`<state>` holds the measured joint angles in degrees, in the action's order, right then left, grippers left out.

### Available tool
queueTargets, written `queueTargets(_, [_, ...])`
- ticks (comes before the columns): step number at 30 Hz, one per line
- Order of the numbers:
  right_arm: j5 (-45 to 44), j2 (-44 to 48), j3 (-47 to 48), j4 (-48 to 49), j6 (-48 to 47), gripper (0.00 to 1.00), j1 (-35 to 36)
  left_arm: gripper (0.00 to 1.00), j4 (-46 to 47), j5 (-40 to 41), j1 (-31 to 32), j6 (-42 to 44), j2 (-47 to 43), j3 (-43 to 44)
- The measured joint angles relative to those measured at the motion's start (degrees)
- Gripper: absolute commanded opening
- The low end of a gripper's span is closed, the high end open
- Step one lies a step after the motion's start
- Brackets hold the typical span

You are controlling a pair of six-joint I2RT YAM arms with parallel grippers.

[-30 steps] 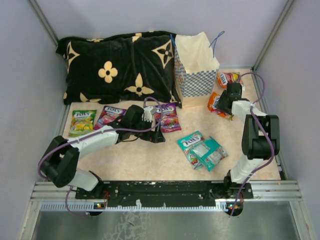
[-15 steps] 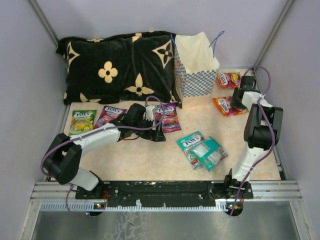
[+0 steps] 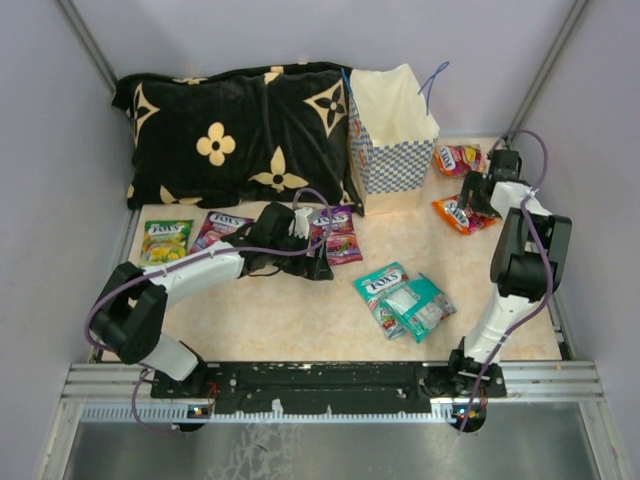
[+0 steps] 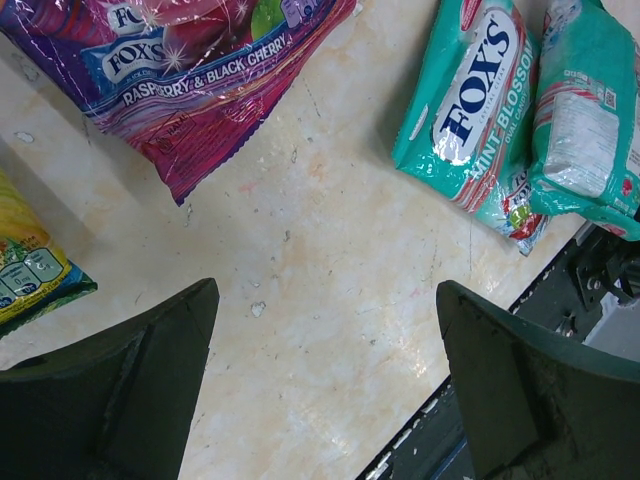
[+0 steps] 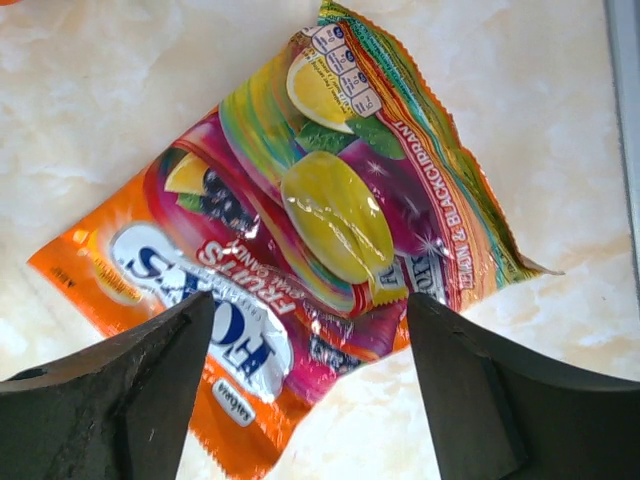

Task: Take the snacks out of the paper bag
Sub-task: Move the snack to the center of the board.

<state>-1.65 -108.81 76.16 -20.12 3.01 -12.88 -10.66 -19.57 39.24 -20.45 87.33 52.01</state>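
Note:
The blue-and-white checkered paper bag (image 3: 388, 150) stands upright at the back, its mouth open. Snacks lie flat on the table: a green packet (image 3: 165, 243), two magenta ones (image 3: 218, 230) (image 3: 338, 235), two teal ones (image 3: 383, 288) (image 3: 420, 305) and two orange ones (image 3: 458, 158) (image 3: 460, 213). My right gripper (image 5: 310, 298) hovers open just over the nearer orange packet (image 5: 300, 250), which lies loose on the table. My left gripper (image 4: 328, 288) is open over bare tabletop, between the magenta packet (image 4: 190, 70) and the teal packets (image 4: 470, 110).
A black cushion with tan flowers (image 3: 235, 135) leans along the back left beside the bag. A metal rail (image 3: 340, 380) runs along the near edge, and grey walls close in both sides.
My right gripper carried the orange packet a little to the right, then opened and let it go onto the table. The left arm shifted only slightly.

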Motion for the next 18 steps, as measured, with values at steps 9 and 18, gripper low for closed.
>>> queueTargets(9, [-2.2,0.5,10.2,-3.9,-5.1,0.84,1.7,0.96,-1.5,0.1,0.4,0.6,1.4,2.3])
queueTargets(18, [-2.1,-7.5,13.2,-9.4,-8.0,0.86,4.3,0.96,-1.9,0.5,0.7,1.0,1.5,3.4])
